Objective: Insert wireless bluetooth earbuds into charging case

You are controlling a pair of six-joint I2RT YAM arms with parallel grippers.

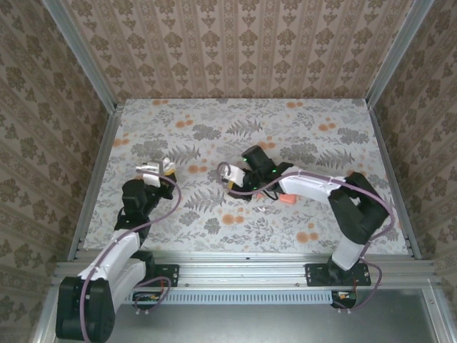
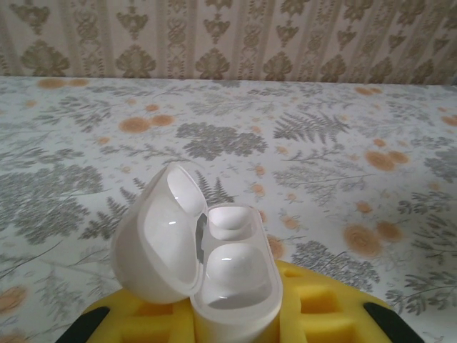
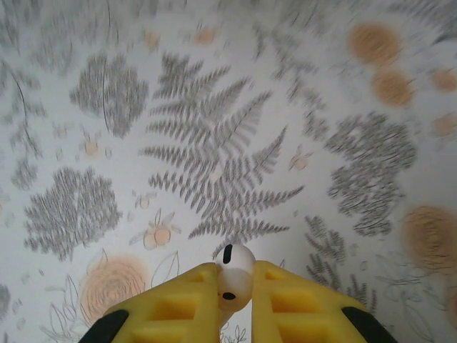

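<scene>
Earbud slip is your main risk: the small glossy white plastic earbud (image 3: 233, 264) is pinched only at the very tips of the yellow foam pads (image 3: 186, 304) of your right pincer (image 3: 235, 282), which is closed on it above the floral tabletop (image 3: 214, 143). A nudge against the case rim could twist it or pop it free. It looks smooth and rounded, with 2 dark spots. Your left pincer (image 2: 235, 321) is clamped on the open white pebble-shaped charging case (image 2: 214, 271), apart from the earbud.

A floral-patterned table (image 1: 321, 143) bears a small coral-pink piece (image 1: 285, 199).
</scene>
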